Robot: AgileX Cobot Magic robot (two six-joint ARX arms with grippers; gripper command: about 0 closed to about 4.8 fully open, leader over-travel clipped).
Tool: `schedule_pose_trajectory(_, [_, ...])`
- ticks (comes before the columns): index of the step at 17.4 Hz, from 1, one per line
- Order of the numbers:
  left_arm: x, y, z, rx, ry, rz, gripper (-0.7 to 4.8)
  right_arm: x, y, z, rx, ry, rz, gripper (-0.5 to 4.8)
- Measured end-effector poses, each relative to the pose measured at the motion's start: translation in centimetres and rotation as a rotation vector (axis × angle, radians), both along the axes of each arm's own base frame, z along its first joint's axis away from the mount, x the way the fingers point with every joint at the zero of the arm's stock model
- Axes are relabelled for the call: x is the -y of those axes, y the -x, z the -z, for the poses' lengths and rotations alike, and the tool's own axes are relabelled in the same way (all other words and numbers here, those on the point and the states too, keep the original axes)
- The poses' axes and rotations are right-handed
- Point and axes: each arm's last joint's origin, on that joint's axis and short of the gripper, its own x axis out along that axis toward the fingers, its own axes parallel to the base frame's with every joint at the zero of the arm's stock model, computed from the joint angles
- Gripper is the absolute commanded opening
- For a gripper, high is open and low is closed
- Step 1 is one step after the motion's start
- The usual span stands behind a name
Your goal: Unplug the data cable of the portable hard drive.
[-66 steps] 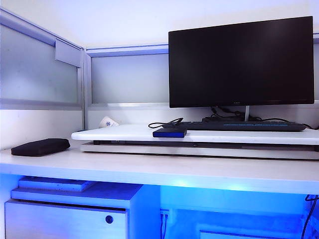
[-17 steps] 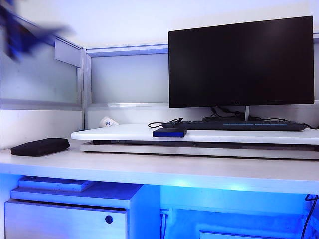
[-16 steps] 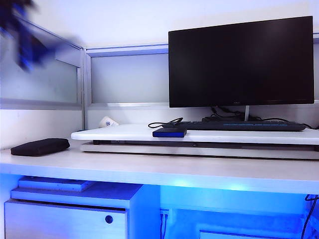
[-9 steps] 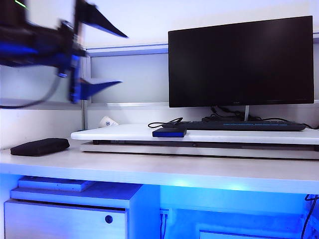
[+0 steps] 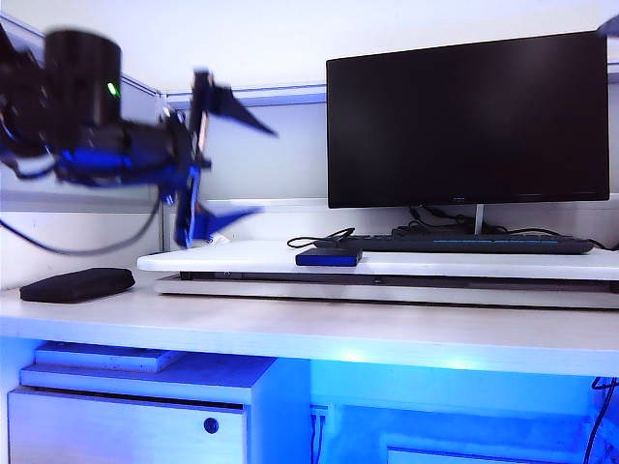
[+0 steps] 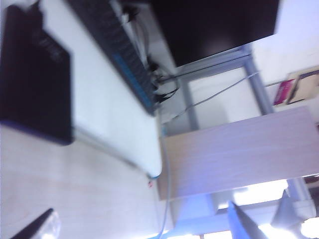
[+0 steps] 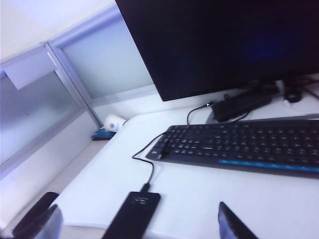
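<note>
A white desk (image 5: 290, 329) is sitting inside a cubicle of frosted partition panels, with a white raised board (image 5: 406, 261) lying on top of it.

The left gripper (image 5: 227, 155) is hanging in the air over the left end of the board, blurred, its two fingers spread wide with nothing between them. In the left wrist view only its fingertips (image 6: 249, 224) are showing at the frame edge, far apart. The right gripper (image 7: 134, 221) is showing in its own wrist view, as two fingertips spread wide apart with nothing between them, hovering above the near edge of the board.

The portable hard drive (image 7: 132, 215) is lying flat at the front edge of the board, between the right gripper's fingertips as that camera sees it, and well to the right of the left gripper in the exterior view. The data cable (image 7: 149, 172) is plugged into its far end and curving back toward the keyboard (image 7: 239, 147). Behind the keyboard a dark monitor (image 5: 469, 121) is standing. A black pouch (image 5: 77, 284) is resting on the desk at far left.
</note>
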Motion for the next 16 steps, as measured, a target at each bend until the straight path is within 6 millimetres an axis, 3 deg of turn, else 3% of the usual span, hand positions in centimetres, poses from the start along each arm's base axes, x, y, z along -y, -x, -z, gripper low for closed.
schedule_pose_trajectory(5, [0.6, -1.3, 4.2, -0.124, -0.021, 0.014, 4.79, -1.6, -2.6, 0.3, -0.013, 0.044, -0.063, 4.01])
schedule_pose_trajectory(11, [2.7, -4.6, 4.6, -0.095, 0.008, 0.047, 4.79, -2.8, -5.4, 0.9, -0.047, 0.081, -0.098, 4.00])
schedule_pose_trajectory(16, [4.3, -6.9, 5.4, -0.125, 0.013, 0.066, 4.79, -3.0, -6.0, 1.6, -0.064, 0.104, -0.104, 4.00])
